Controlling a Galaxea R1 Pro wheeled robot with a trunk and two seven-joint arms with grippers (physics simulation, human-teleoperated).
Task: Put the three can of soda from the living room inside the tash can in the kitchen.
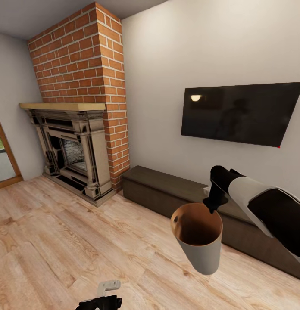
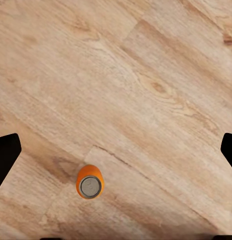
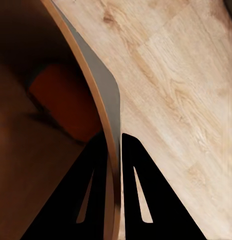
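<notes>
My right gripper (image 1: 213,204) is shut on the rim of the tash can (image 1: 201,252), a tapered bin, pale grey outside and copper-brown inside, held tilted above the wood floor. In the right wrist view the fingers (image 3: 98,165) pinch the tash can's wall (image 3: 107,105), one inside and one outside, and an orange can of soda (image 3: 63,97) lies inside it. Another orange can of soda (image 2: 89,181) stands upright on the floor in the left wrist view, below my left gripper (image 2: 116,155), which is open and well clear of it. The left gripper (image 1: 103,299) sits low in the head view.
This is the living room: a red-brick fireplace (image 1: 76,146) stands at the left, a wall TV (image 1: 240,113) at the right, and a long low dark cabinet (image 1: 167,189) runs under the TV behind the bin. Light wood floor (image 1: 59,241) spreads ahead.
</notes>
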